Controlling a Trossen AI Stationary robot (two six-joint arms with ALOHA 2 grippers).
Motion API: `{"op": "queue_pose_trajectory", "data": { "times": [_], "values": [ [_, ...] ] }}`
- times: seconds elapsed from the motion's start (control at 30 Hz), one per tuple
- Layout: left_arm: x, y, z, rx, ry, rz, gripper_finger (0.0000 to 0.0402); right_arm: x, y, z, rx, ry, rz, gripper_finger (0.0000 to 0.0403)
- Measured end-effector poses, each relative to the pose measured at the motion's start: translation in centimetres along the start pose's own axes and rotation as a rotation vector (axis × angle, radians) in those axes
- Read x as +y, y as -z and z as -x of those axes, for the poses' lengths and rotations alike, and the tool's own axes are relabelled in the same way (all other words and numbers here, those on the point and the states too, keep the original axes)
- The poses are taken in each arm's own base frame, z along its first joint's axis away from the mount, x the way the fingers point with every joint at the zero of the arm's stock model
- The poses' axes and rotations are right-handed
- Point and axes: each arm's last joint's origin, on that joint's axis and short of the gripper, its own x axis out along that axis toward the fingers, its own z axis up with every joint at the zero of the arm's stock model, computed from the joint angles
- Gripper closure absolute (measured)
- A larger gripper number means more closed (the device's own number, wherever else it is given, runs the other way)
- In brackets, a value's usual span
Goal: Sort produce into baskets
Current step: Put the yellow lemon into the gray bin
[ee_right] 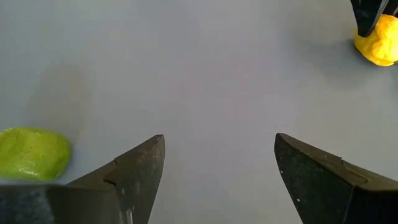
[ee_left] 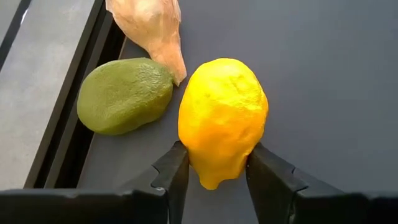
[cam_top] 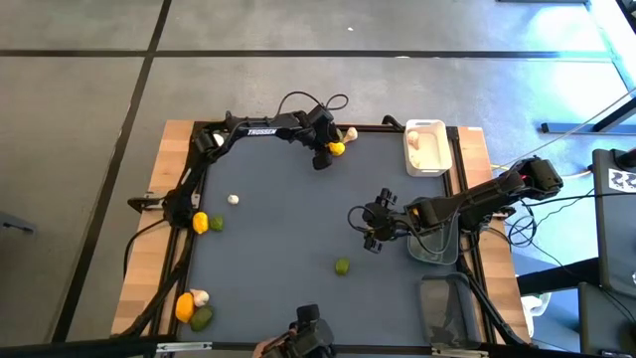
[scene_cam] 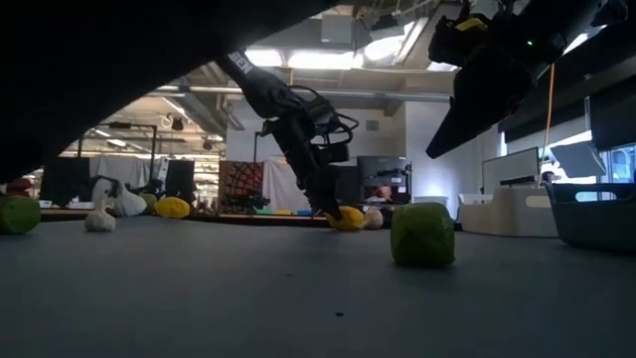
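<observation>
While the left gripper (ee_left: 216, 177) pinches a yellow lemon (ee_left: 222, 118) beside 1 lime (ee_left: 124, 94), the right gripper (ee_right: 217, 165) hovers mid-mat — fingers spread wide, empty.

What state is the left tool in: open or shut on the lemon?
Shut on the lemon: the left tool's fingers press both its sides.

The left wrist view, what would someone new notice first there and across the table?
A bright yellow lemon fills that view, pinched between the left end effector's fingers at the table's far edge, beside a green lime and a garlic bulb. The right end effector hovers open mid-table, near a lone lime.
</observation>
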Motion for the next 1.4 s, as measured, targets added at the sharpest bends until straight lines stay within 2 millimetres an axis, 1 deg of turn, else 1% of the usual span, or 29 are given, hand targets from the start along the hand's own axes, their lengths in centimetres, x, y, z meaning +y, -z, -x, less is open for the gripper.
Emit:
{"op": "queue_pose_trajectory", "data": {
  "times": [0.2, 0.4, 0.53, 0.6, 0.73, 1.0, 1.17, 1.4],
  "values": [
    [-0.5, -0.2, 0.5, 0.014, 0.01, -0.007, 0.0269, 0.0, 0.0, 0.0, 0.0, 0.0, 0.0, 0.0102],
    [-1.6, -1.2, 2.5, 0.004, 0.021, 0.038, 0.027, 0.0, 0.1, 0.0, 0.012, 0.001, 0.005, 0.0102],
    [-2.7, -1.9, 3.6, 0.004, 0.025, 0.055, 0.027, 0.0, 0.2, 0.0, 0.018, -0.004, 0.007, 0.0102],
    [-3.4, -2.4, 4.5, -0.014, 0.027, 0.068, 0.027, 0.0, 0.2, 0.0, 0.02, -0.003, 0.009, 0.0102],
    [-4.7, -3.4, 6.0, -0.052, 0.032, 0.078, 0.026, 0.0, 0.2, 0.0, 0.022, -0.004, 0.009, 0.0102],
    [-8.1, -4.8, 8.0, -0.095, 0.059, 0.025, 0.0259, -0.1, 0.2, 0.3, 0.029, -0.03, 0.008, 0.0102],
    [-10.3, -5.4, 8.9, -0.112, 0.084, 0.023, 0.0259, -0.6, 0.1, 1.6, 0.034, -0.075, 0.001, 0.0102],
    [-13.5, -6.0, 9.9, -0.136, 0.129, -0.015, 0.0255, -0.8, 0.5, 5.1, 0.016, -0.138, 0.012, 0.0102]
  ]
}}
